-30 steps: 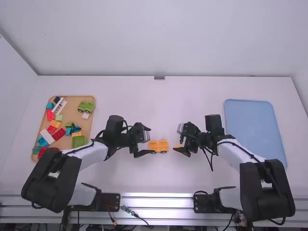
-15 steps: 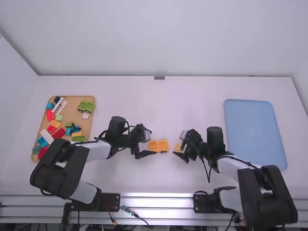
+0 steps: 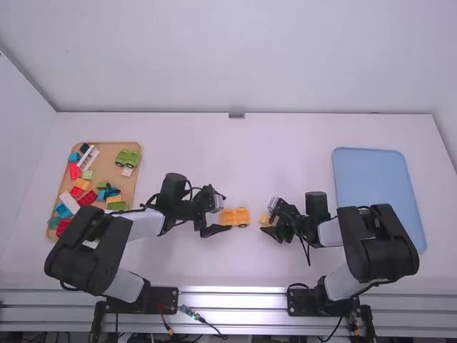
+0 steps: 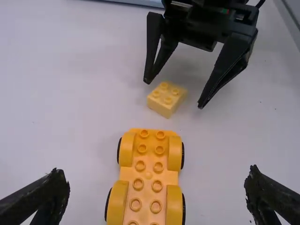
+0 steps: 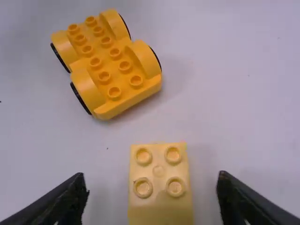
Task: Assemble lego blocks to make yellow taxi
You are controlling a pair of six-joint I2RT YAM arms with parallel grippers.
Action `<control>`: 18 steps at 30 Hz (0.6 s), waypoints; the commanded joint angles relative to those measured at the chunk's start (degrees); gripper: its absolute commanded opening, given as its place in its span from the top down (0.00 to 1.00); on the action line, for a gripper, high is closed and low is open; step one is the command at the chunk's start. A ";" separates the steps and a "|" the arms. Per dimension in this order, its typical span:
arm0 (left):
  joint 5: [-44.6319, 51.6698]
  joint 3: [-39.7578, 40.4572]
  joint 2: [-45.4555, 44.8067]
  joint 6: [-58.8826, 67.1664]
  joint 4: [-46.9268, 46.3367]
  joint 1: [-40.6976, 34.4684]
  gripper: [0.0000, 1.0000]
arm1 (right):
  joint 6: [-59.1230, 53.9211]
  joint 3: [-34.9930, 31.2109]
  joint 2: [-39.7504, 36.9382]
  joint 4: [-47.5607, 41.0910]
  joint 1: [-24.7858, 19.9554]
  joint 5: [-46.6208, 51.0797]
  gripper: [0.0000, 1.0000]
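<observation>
My left gripper [image 3: 210, 216] stands open at the left end of the orange-yellow wheeled base [image 3: 235, 217], mid-table. The right gripper [image 3: 266, 220] is open at a small pale yellow brick [image 3: 263, 219], just right of the base. In the left wrist view, the left gripper [image 4: 157, 194] has its fingers spread either side of the wheeled base [image 4: 148, 178], while the yellow brick [image 4: 166, 99] lies near the other arm's spread fingers. From the right wrist, the brick [image 5: 160, 183] sits studs up between the fingers of the right gripper [image 5: 153, 187], apart from the base [image 5: 107, 65].
A tan tray [image 3: 107, 151] at the left holds several loose coloured bricks and a green wheeled base [image 3: 128, 158]. On the right side of the table lies a blue tray [image 3: 377, 193].
The right gripper has come down close to the table and slightly toward the camera side, and its arm has swung inward. The left arm moved a little at first, then held still.
</observation>
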 commanded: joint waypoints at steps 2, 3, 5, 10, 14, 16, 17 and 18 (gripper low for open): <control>1.01 0.70 0.15 -0.17 -0.59 0.17 0.01 | -0.72 1.22 1.09 0.37 -0.07 -1.66 0.44; 1.01 0.70 0.15 -0.13 -0.74 0.17 0.01 | -0.72 1.22 1.09 0.33 -0.17 -1.62 0.47; 1.07 0.66 0.15 0.26 -0.92 0.17 0.01 | -0.72 1.36 1.09 0.33 -0.26 -1.64 0.52; 1.03 0.63 0.15 0.24 -0.90 0.17 0.01 | -1.14 1.27 1.11 -0.26 0.35 0.00 0.50; 1.11 0.63 0.15 0.24 -1.09 0.17 0.01 | -1.20 1.38 1.88 0.44 1.09 0.61 0.47; 1.18 0.61 0.15 0.28 -1.11 0.17 0.01 | -1.07 1.38 1.88 0.35 1.11 1.49 0.47; 1.11 0.57 0.15 0.26 -1.11 0.17 0.01 | -1.14 1.31 1.86 0.37 0.90 1.81 0.47; 1.01 0.50 0.15 0.26 -1.11 0.17 0.01 | -1.11 1.31 1.86 0.35 0.81 1.75 0.47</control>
